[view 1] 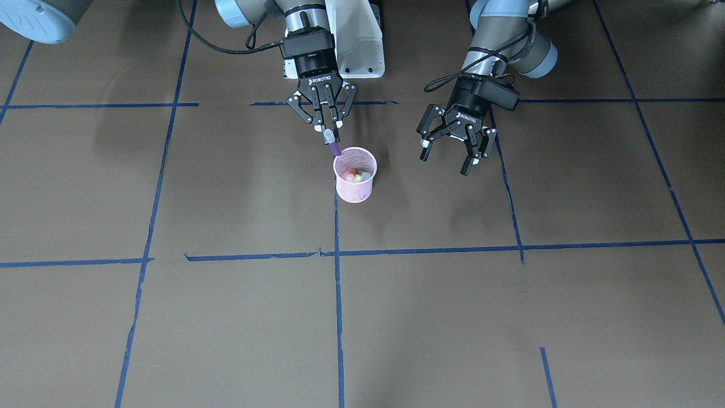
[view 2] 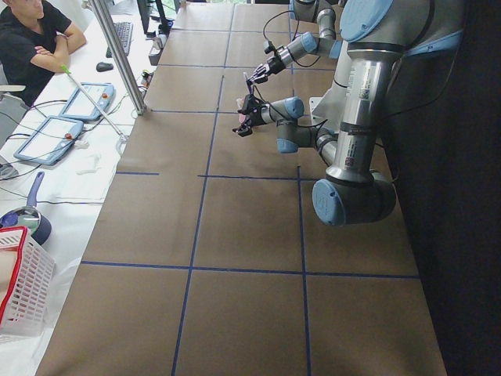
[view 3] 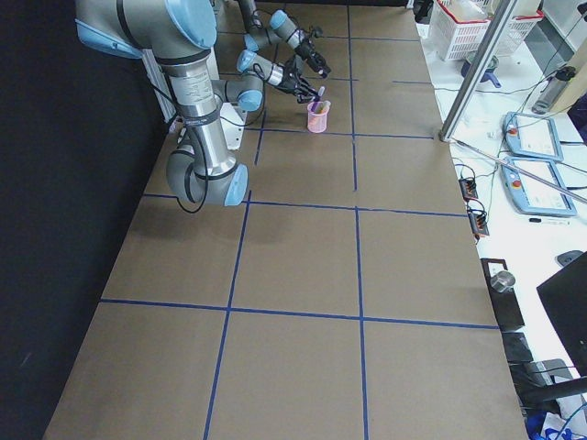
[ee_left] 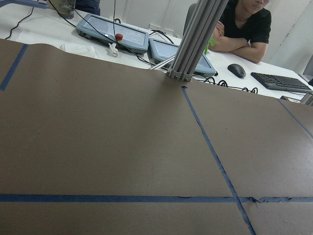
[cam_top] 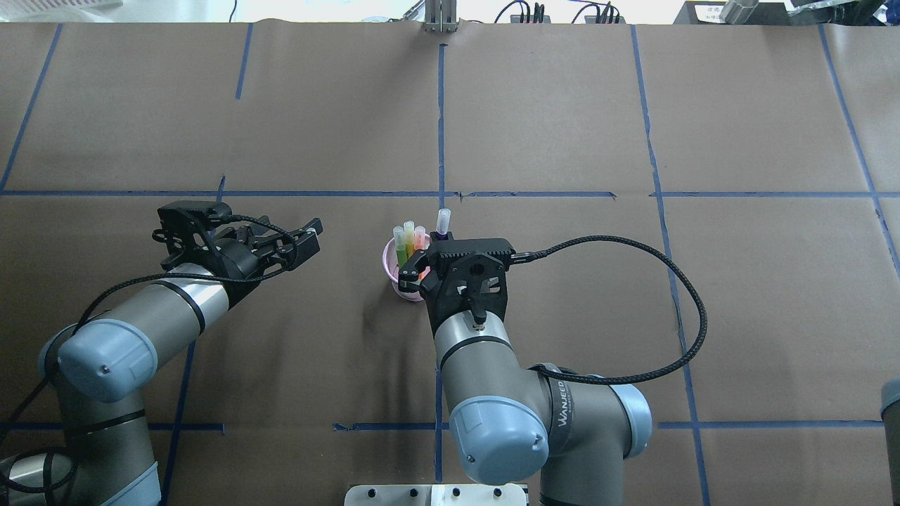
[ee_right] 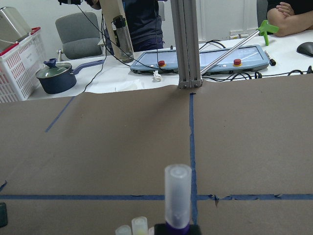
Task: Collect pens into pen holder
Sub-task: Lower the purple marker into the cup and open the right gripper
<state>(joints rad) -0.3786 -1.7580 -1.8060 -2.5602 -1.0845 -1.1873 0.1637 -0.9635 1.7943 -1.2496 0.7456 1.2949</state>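
The pink mesh pen holder [view 1: 354,184] stands near the table's middle with three pens [view 1: 357,176] upright inside, their pale caps up. My right gripper [view 1: 330,129] is shut on a purple pen [view 1: 335,148], tilted, with its lower end at the holder's rim on the robot's side. From overhead the purple pen [cam_top: 443,221] rises just right of the pens [cam_top: 408,235] in the holder [cam_top: 389,261]. The right wrist view shows its clear cap [ee_right: 177,196] close up. My left gripper [view 1: 447,158] hangs open and empty, well to the side of the holder.
Brown paper with blue tape lines [view 1: 338,283] covers the table. A white base plate [view 1: 357,39] sits behind the right gripper. A black cable [cam_top: 675,295] loops out from the right wrist. A person [ee_left: 244,24] sits beyond the table's far edge by consoles [ee_right: 205,58].
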